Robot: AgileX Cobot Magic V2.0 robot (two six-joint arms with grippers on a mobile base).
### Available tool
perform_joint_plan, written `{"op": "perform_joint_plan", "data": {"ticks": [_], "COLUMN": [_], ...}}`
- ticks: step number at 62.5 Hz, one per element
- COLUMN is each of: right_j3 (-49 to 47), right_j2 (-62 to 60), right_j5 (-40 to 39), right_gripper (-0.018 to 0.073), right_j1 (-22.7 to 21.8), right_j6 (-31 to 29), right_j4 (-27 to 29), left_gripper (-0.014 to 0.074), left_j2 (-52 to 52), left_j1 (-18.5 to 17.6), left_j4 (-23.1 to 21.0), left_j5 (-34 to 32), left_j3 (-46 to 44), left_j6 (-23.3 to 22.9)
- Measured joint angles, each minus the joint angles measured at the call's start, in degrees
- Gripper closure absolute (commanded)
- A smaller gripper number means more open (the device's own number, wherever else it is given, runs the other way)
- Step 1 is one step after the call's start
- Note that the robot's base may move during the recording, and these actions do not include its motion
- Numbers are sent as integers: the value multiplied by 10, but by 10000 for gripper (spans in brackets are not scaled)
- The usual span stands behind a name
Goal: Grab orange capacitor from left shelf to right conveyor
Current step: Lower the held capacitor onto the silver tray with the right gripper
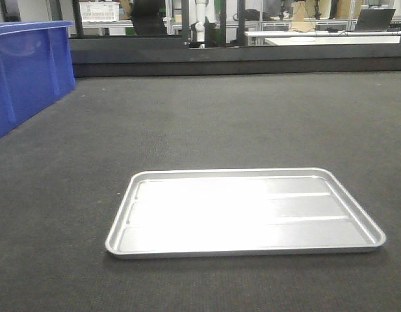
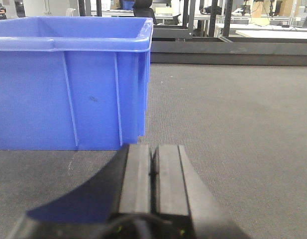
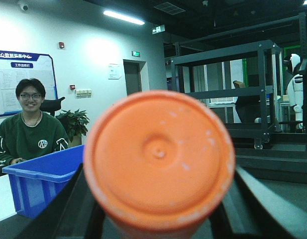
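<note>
- The orange capacitor point(image 3: 158, 154) is seen end-on, clamped between the dark fingers of the right pincer point(image 3: 160, 211); pickup is judged done.
- The left pincer point(image 2: 153, 172) is pressed closed on nothing.
- Release onto the right conveyor point(image 1: 252, 117) is left.
- Open belt is offered beyond the silver tray point(image 1: 245, 252); the belt's left edge is crowded by a blue bin point(image 1: 25, 71).
</note>
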Motion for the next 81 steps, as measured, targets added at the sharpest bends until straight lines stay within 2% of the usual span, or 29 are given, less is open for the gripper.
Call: {"op": "perform_joint_plan", "data": {"ticks": [28,37,51,81], "right_j3": [0,0,0,1], "right_j2": [23,124,319,701], "right_j5": [-37,-6,-26,-322], "right_gripper": [510,509,509,508], "right_j1": [0,0,0,0], "right_j6": [0,0,0,-1], "right_j4": [0,0,-18,-25], "left_gripper": [722,722,722,722], "left_j2": [0,0,0,0], "left_j1": [0,0,0,0], "left_j4": [0,0,0,0], "left_j5": [0,0,0,0], "left_j3": [0,0,0,0], "left_j6": [0,0,0,0]}}
